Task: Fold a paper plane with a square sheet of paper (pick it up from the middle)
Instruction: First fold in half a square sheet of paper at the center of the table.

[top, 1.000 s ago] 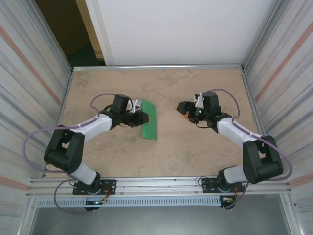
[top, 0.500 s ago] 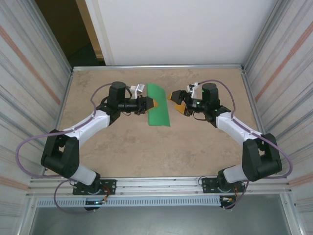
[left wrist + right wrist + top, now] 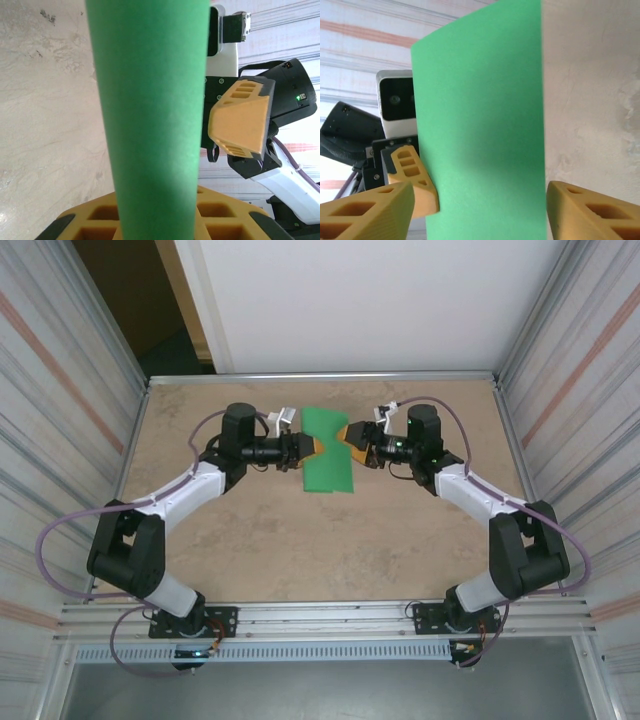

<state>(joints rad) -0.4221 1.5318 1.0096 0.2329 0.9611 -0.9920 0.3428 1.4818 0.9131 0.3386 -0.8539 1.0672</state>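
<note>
Top view: square sheet of paper (image 3: 328, 455) hangs between the arms over the table (image 3: 400, 540), mid-width, nearer the far edge. Left gripper (image 3: 308, 448) pinches its left edge. Right wrist cam settles what top can't: right gripper (image 3: 349, 437) fingers (image 3: 367, 210) are spread either side of the paper.

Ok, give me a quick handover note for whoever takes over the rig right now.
Grippers: left gripper shut on the square sheet of paper at its left edge; right gripper open, jaws either side of its right edge.
Paper: between them, over the far middle of the table.
Done: pickup.
Left: the plane folds; no pointed shape yet.
</note>
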